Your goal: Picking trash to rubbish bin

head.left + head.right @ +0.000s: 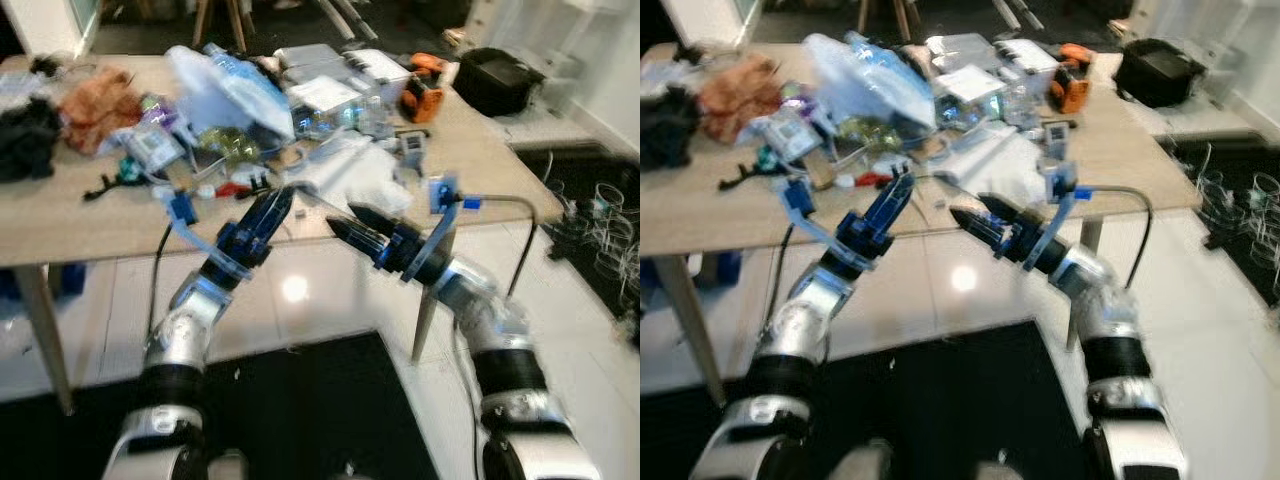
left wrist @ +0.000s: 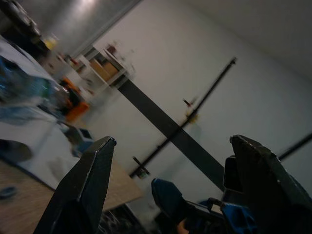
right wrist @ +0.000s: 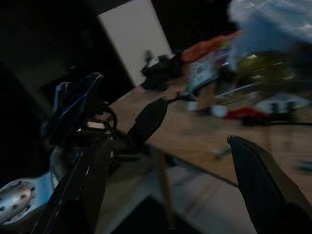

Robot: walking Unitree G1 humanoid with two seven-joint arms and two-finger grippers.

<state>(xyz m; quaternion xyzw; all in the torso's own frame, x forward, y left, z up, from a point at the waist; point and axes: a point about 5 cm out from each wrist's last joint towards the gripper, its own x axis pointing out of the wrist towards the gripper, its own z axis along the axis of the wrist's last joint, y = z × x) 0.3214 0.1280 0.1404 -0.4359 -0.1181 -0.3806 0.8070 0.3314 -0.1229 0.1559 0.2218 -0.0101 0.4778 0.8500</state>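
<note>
A wooden table (image 1: 80, 228) is heaped with litter: a big clear plastic bag (image 1: 235, 85), crumpled white wrapping (image 1: 345, 168) near the front edge, and small packets and scraps (image 1: 150, 150). Both my arms are raised in front of the table's near edge. My left gripper (image 1: 272, 208) points up at the edge just below the white wrapping, and it is open and holds nothing. My right gripper (image 1: 350, 222) points left towards it, a little lower, and is also open and holds nothing. In the right wrist view the left gripper's finger (image 3: 148, 122) shows against the table.
An orange-brown cloth (image 1: 95, 100) and a black cloth (image 1: 25, 140) lie at the table's left end. An orange tool (image 1: 425, 90) lies at the right. A black bag (image 1: 500, 78) sits beyond the table. A black mat (image 1: 300, 410) covers the floor below me, and wire racks (image 1: 600, 230) stand at the right.
</note>
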